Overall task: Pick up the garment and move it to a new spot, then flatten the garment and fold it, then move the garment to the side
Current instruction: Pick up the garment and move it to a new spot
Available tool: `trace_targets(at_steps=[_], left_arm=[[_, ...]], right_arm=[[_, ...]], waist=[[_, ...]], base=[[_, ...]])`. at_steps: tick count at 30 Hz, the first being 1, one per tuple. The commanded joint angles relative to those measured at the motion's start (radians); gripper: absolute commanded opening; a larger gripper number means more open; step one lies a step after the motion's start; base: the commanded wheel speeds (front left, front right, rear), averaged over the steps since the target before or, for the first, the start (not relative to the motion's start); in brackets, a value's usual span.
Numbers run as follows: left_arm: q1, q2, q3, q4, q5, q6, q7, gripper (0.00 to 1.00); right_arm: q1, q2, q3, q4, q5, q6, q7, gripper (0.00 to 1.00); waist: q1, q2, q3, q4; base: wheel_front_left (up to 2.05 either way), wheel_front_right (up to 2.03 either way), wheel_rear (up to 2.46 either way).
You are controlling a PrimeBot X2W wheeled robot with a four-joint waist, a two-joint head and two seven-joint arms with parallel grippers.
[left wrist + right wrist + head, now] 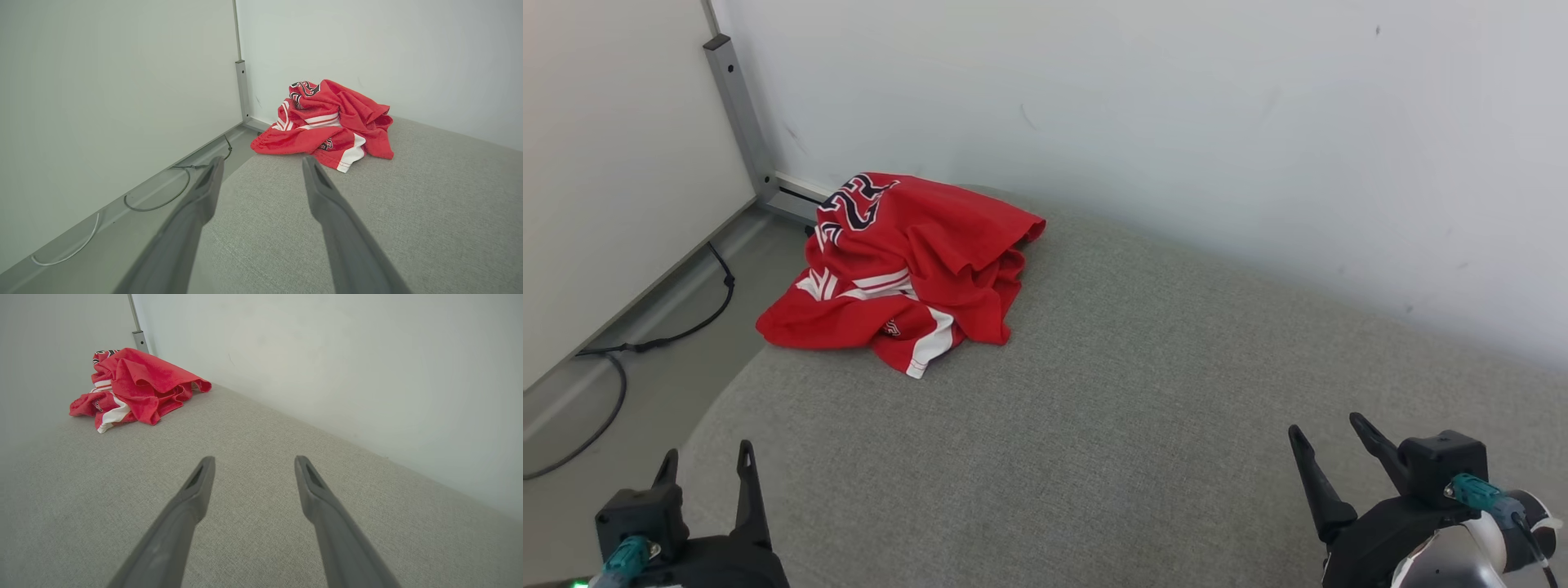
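Red and bunched up, the garment [903,269] lies in the upper left of the head view. It sits at the far corner of the grey pad [1111,408], close to the white wall [1176,106] and a metal post [737,102]. One part of it hangs right at the pad's edge, above the floor where a black cable [690,328] lies.

The left gripper [707,451] is at the lower left and the right gripper [1325,426] at the lower right. Both have their jaws spread wide and hold nothing. Both are well apart from the garment.

The robot has a long reach to make. A push from the fingers could slide the heap off the edge and down by the cable. The fingers might also bump the wall or the post, since the heap is tucked so near them. The cloth is folded over itself, so a pinch may catch just one thin layer and drag the rest.
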Motion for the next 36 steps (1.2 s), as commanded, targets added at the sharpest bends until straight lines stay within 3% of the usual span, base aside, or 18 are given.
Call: trace_targets(at_steps=[1, 12, 36], left_arm=[[0.013, 0.01, 0.005, -0.005, -0.006, 0.004, -0.005, 1.0], [0.018, 0.004, 0.004, -0.016, -0.005, 0.019, -0.016, 1.0], [-0.02, -0.012, -0.028, 0.047, -0.035, -0.022, -0.063, 1.0]], right_arm=[[-0.004, -0.005, 0.005, -0.002, 0.006, 0.0, -0.001, 1.0], [-0.028, -0.005, 0.022, 0.009, -0.001, 0.0, 0.004, 1.0], [-0.003, -0.005, -0.018, 0.003, 0.003, 0.0, -0.007, 1.0]], waist=[[0.0, 0.0, 0.0, 0.01], [0.0, 0.0, 0.009, 0.016], [0.0, 0.0, -0.014, -0.036]], base=[[0.0, 0.0, 0.0], [0.0, 0.0, 0.0], [0.0, 0.0, 0.0]])
